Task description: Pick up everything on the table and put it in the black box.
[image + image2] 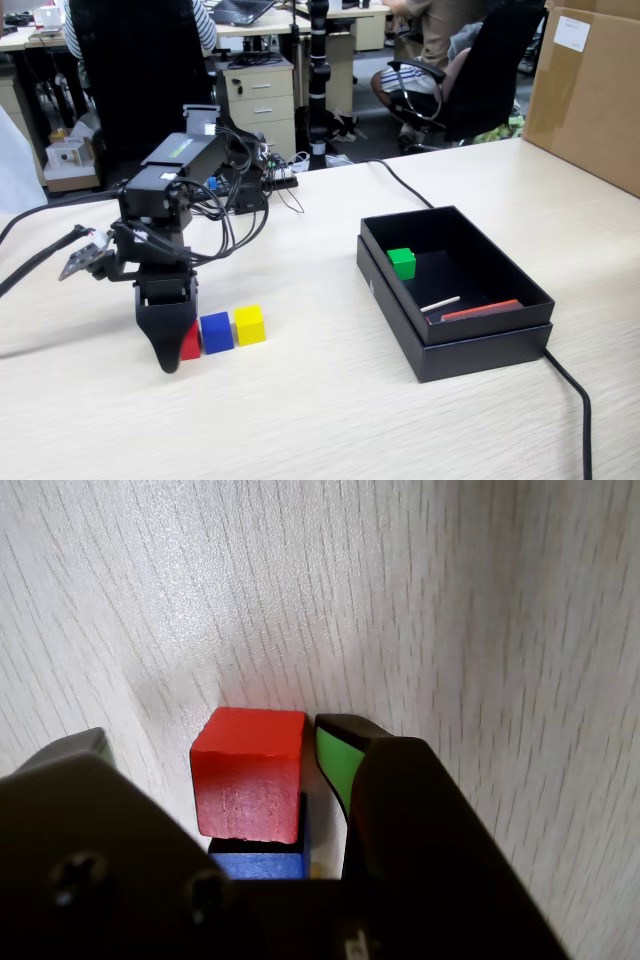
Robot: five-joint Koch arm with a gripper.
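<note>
Three cubes stand in a row on the table (330, 410): red (191, 344), blue (216, 332) and yellow (249, 324). My gripper (172, 350) points down at the row's left end and half hides the red cube. In the wrist view the gripper (210, 740) is open and straddles the red cube (250, 770). The right finger (340, 755) is close beside the cube, and the left finger (80, 748) stands well apart from it. The blue cube (258, 864) shows just below the red one. A green cube (402, 262) lies inside the black box (470, 350) to the right.
A white stick (440, 303) and a flat red piece (480, 310) also lie in the box. A thick black cable (572, 395) runs past the box's right corner. A brown carton (585, 90) stands at the far right. Office chairs and desks lie beyond the table's far edge.
</note>
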